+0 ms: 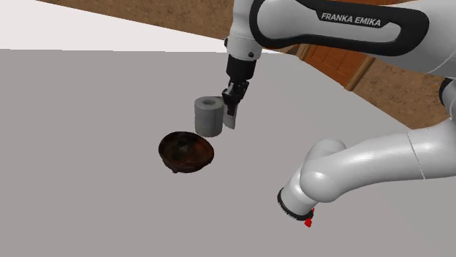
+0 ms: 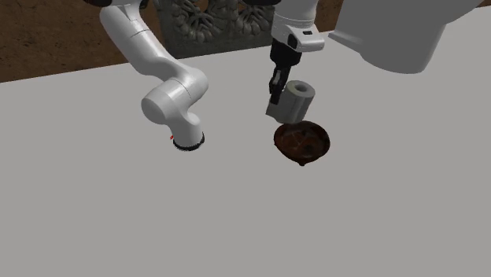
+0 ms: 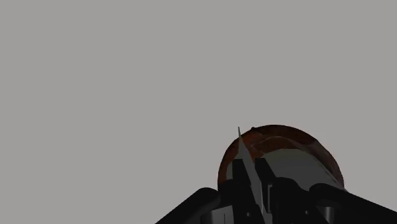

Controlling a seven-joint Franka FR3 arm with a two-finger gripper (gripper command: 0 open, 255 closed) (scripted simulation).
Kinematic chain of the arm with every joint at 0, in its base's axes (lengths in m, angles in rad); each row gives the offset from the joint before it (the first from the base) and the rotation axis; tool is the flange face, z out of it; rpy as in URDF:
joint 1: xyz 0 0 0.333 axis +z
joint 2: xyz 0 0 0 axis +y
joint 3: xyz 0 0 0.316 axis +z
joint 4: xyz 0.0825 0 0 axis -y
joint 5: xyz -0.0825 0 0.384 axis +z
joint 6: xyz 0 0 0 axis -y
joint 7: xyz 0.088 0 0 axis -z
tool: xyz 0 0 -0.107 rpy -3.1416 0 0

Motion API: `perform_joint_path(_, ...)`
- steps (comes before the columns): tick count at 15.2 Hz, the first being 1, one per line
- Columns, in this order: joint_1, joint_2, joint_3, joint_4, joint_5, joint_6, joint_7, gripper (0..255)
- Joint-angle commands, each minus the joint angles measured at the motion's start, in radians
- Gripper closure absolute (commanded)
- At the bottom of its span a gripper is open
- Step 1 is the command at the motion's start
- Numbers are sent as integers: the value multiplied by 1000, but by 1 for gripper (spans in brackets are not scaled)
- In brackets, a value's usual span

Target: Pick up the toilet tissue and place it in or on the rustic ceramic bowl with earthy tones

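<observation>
The toilet tissue is a plain grey roll (image 1: 209,115) hanging upright in the air, just above and beside the dark brown ceramic bowl (image 1: 185,151). My gripper (image 1: 232,114) is shut on the roll's loose sheet, with the roll sticking out toward the shoulder view's left. In the second exterior view the roll (image 2: 298,100) hangs over the bowl (image 2: 302,144), with the gripper (image 2: 273,109) on its left. In the wrist view the gripper (image 3: 249,175) clasps a thin grey edge, the roll (image 3: 294,167) beside it covering much of the bowl (image 3: 280,132).
The bowl stands on a wide plain grey surface (image 1: 88,182). A second arm's bare end hangs low over the surface to the shoulder view's right of the bowl. Brown floor and a wooden piece lie beyond the far edge.
</observation>
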Motion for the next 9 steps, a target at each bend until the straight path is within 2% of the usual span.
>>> perform_joint_path(1, -1, 80, 24, 68, 5, 14, 25, 255)
perform_joint_path(5, -5, 231, 71, 207, 4, 28, 79, 255)
perform_joint_path(9, -3, 231, 75, 154, 6, 81, 79, 255)
